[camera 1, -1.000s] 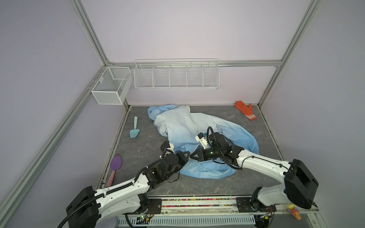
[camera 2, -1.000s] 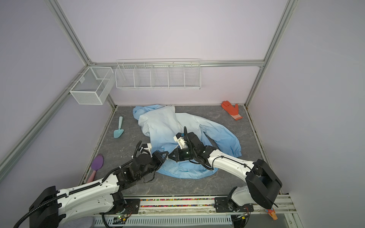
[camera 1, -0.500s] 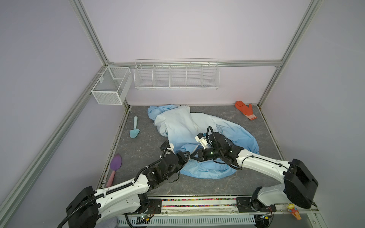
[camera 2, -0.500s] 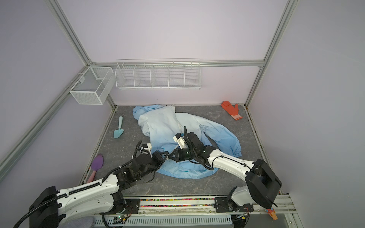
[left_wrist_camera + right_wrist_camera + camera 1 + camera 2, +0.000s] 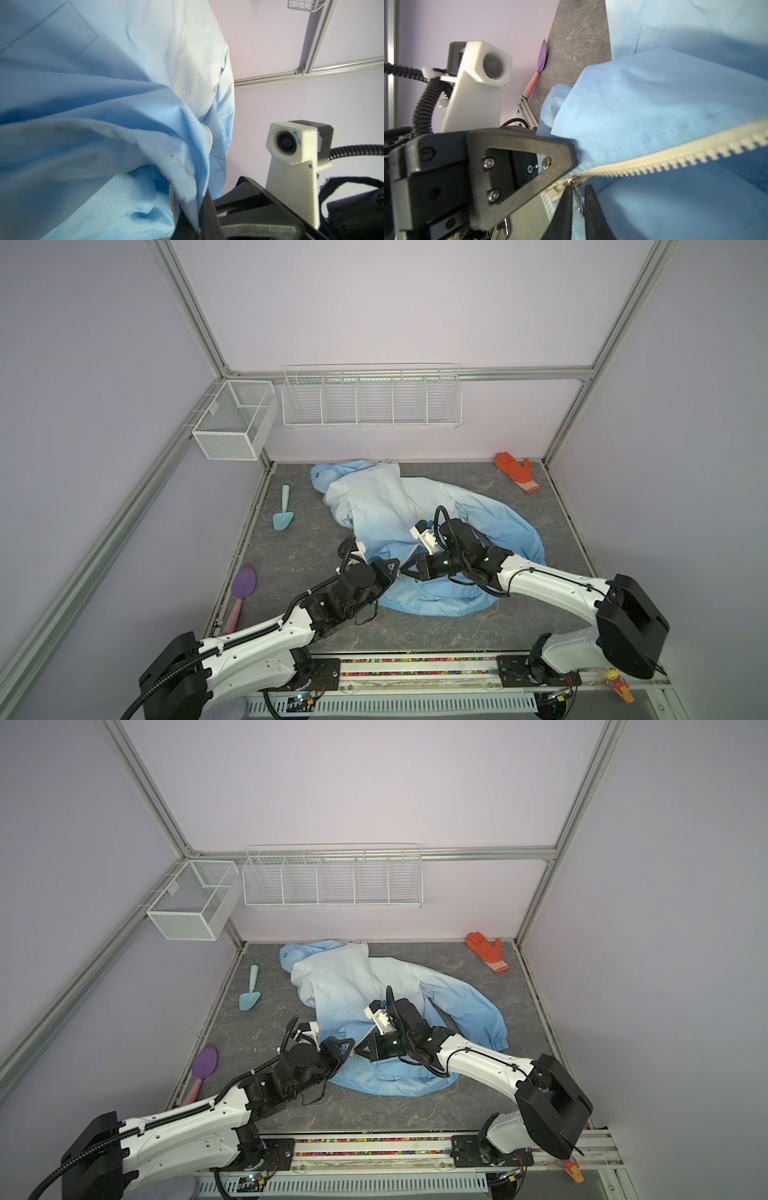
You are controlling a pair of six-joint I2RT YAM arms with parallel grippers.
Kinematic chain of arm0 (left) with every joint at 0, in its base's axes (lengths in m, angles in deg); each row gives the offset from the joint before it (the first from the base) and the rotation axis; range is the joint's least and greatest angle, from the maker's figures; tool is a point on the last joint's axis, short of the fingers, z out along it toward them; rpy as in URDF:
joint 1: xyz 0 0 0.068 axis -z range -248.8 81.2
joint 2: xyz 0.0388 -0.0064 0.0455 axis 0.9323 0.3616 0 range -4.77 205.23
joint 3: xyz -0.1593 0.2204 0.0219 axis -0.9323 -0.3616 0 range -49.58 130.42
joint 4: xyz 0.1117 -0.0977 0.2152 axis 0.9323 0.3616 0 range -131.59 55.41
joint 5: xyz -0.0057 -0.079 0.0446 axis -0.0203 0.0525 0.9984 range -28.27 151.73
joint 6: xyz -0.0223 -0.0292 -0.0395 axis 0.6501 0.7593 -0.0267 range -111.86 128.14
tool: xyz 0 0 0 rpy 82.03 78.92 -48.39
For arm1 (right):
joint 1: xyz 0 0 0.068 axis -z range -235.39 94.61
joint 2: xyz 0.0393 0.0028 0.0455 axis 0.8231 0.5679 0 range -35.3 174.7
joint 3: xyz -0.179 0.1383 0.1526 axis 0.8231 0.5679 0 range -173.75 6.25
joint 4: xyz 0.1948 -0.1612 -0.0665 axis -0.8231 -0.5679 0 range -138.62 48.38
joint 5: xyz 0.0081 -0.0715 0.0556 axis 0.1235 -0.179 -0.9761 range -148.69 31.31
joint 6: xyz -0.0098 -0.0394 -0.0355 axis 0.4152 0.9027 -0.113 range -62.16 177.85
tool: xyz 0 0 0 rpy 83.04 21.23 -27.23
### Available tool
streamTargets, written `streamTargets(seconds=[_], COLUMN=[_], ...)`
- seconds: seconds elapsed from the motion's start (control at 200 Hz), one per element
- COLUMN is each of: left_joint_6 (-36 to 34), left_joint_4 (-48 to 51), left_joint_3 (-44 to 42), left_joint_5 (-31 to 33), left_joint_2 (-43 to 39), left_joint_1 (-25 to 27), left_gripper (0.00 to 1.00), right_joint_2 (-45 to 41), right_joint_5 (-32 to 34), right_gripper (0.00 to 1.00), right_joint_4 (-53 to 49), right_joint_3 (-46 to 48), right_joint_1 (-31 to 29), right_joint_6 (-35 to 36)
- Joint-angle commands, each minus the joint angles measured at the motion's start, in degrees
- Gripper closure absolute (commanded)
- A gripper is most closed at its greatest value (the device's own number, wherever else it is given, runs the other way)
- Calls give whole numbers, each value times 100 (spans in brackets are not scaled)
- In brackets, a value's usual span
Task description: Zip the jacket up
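A: Black 2-fingered left gripper (image 5: 194, 220), pinching anything?

B: Clamping tight on a fold of the thin light-blue jacket (image 5: 93, 99) fading to whitish, with fabric squeezing out between both fingers at the lower front edge.

A: And the matching black right gripper (image 5: 578, 209)?

B: Closing narrowly around the small metal pull tab (image 5: 578, 200), hanging from the silver slider (image 5: 572, 181) at the near end of the white toothed zipper (image 5: 675, 160). Meeting the left one almost tip to tip in both top views.

A: Lying where, that jacket?

B: Sprawling crumpled over the middle of the grey marbled tabletop (image 5: 457, 630). Pointing its whitish hood end toward the back wall, keeping the bluer hem end nearest the arms, and curving 1 long sleeve off to the right, ending in a gathered cuff (image 5: 498, 1042).

A: Sharing the surface with what?

B: Lying well apart from it: an orange work glove (image 5: 517, 472) in the back right corner, a teal plastic trowel (image 5: 284, 512) on the left, and a purple scoop (image 5: 243, 593) with a pink handle along the left edge. Hanging on the walls behind: a long white wire rack (image 5: 371, 400) and a white mesh basket (image 5: 232, 423).
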Motion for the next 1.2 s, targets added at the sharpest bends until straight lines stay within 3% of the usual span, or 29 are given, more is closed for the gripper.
streamTargets(seconds=[0.0, 0.605, 0.8, 1.195], left_joint_6=[65, 74, 74, 188], left_joint_4=[-206, -249, -230, 259], left_joint_3=[3, 23, 22, -117], left_joint_5=[-9, -23, -31, -84], left_joint_2=[-100, -55, -98, -543], left_joint_1=[-6, -6, -3, -6], left_gripper=[100, 100, 100, 100], right_joint_2=[55, 53, 65, -461], right_joint_5=[24, -20, 34, 1900], right_gripper=[83, 85, 93, 93], right_joint_4=[-129, -54, -101, -903], right_joint_3=[153, 70, 69, -114], right_joint_1=[-26, -190, -206, -189], right_joint_6=[122, 193, 207, 818])
